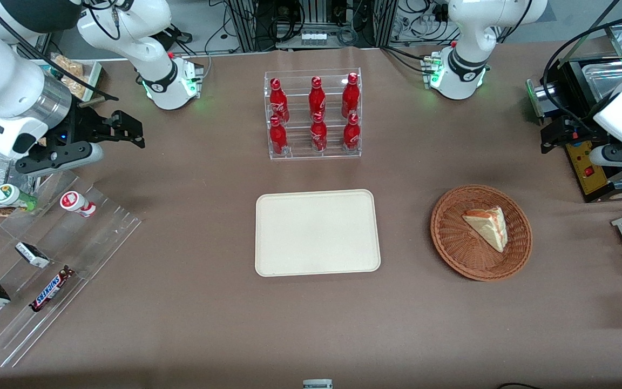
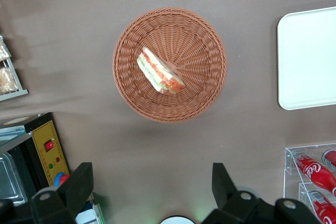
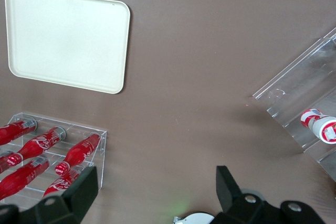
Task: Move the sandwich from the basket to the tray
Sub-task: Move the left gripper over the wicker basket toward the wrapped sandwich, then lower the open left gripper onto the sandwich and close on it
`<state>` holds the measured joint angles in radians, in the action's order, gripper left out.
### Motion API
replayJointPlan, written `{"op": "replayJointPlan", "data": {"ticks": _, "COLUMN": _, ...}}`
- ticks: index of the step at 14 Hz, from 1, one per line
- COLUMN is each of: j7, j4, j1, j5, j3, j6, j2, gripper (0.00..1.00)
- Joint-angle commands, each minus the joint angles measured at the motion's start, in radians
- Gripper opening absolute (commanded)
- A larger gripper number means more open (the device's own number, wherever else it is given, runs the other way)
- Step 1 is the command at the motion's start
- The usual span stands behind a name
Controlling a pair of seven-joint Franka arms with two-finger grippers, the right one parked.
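In front of the front camera on the brown table (image 1: 192, 216) lies the tray (image 1: 317, 233), flat, cream-beige and bare, with the clear rack (image 1: 312, 116) of six red bottles (image 1: 317, 98) standing farther from the camera than it.

Beside the tray, toward the working arm's end of the table, sits the basket (image 1: 481, 232), round and woven. In the wrist view the basket (image 2: 169, 64) lies below the jaws and out ahead of them, well apart from them, and the tray's edge (image 2: 308, 59) shows off to one side of it.

At the working arm's end stands a black appliance (image 1: 594, 135) with a yellow panel, and the gripper (image 1: 551, 135) hangs just beside it, above the table and farther from the camera than the basket. Its two black fingers (image 2: 77, 187) stand spread wide with nothing between them.

Smallest is the sandwich (image 1: 488, 226), a pale wedge resting inside the basket near its middle. From the wrist, the sandwich (image 2: 159, 72) shows its red, orange and green layers along one edge.
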<state>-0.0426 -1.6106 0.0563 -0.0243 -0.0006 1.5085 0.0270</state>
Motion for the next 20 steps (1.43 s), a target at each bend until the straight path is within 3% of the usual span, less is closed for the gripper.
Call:
{"op": "replayJointPlan", "data": {"ticks": 1, "j7": 0.0, "j4": 0.003, "j1": -0.003, "j5": -0.006, "j3": -0.006, "j6": 0.004, "j2": -0.001, "gripper": 1.0}}
{"op": "replayJointPlan", "data": {"ticks": 11, "j7": -0.002, "j4": -0.05, "j1": -0.001, "j5": -0.017, "j3": -0.007, "j6": 0.018, "j2": -0.047, "gripper": 1.0}}
{"op": "replayJointPlan", "data": {"ticks": 17, "j7": 0.003, "j4": -0.405, "j1": -0.004, "j5": -0.02, "j3": -0.006, "j6": 0.428, "j2": -0.05, "gripper": 1.0}}
{"op": "replayJointPlan", "data": {"ticks": 20, "j7": 0.111, "j4": -0.558, "j1": -0.004, "j5": -0.022, "j3": -0.004, "j6": 0.643, "j2": -0.047, "gripper": 1.0}}
